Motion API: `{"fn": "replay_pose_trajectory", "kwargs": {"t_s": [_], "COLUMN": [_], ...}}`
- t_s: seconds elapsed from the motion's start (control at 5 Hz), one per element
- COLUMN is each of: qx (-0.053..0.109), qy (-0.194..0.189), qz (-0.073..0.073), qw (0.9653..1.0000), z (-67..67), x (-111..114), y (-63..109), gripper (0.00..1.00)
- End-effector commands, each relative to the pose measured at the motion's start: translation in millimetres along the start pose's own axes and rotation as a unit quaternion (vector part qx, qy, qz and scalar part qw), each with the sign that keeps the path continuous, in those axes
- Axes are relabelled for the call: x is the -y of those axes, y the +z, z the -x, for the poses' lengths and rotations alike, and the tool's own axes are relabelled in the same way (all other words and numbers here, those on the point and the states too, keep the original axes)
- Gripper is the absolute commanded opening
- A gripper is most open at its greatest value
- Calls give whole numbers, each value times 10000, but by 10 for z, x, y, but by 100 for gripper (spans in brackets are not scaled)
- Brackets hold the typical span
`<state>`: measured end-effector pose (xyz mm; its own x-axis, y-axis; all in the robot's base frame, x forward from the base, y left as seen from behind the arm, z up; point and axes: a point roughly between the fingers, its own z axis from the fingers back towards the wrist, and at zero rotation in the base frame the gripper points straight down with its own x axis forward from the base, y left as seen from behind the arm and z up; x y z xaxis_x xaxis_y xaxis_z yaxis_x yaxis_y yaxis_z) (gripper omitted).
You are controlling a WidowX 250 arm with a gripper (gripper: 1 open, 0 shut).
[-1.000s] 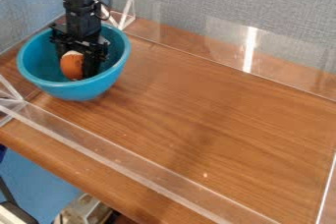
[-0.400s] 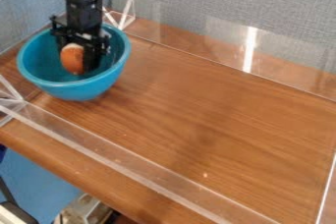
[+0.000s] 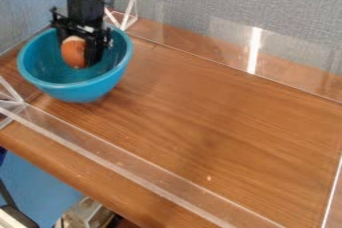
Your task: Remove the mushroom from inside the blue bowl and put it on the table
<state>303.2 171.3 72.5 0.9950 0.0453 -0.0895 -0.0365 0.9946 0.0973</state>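
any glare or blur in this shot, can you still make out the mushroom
Camera view: soft and low-resolution throughout. Pale glare streaks the table and the clear walls' edges. The mushroom reads as an orange blob between the fingers of the dark gripper, over the bowl; its stem is not discernible. The gripper's detail is lost in shadow.

No readable text, labels, brands or numbers anywhere in view.

Open table (image 3: 214, 102) — low acrylic walls (image 3: 247, 44) around
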Motion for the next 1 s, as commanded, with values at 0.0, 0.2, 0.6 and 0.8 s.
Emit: {"fn": "replay_pose_trajectory", "kwargs": {"t_s": [0.0, 0.2, 0.6, 0.8], "qx": [475, 532, 628, 665], "qy": [-73, -78, -79, -74], "qz": [-263, -297, -343, -368], "qw": [9985, 9981, 9974, 9971], "z": [-16, 2, 36, 55], "x": [1, 14, 43, 62], "y": [435, 525, 683, 756], "gripper": [0, 0, 0, 0]}}
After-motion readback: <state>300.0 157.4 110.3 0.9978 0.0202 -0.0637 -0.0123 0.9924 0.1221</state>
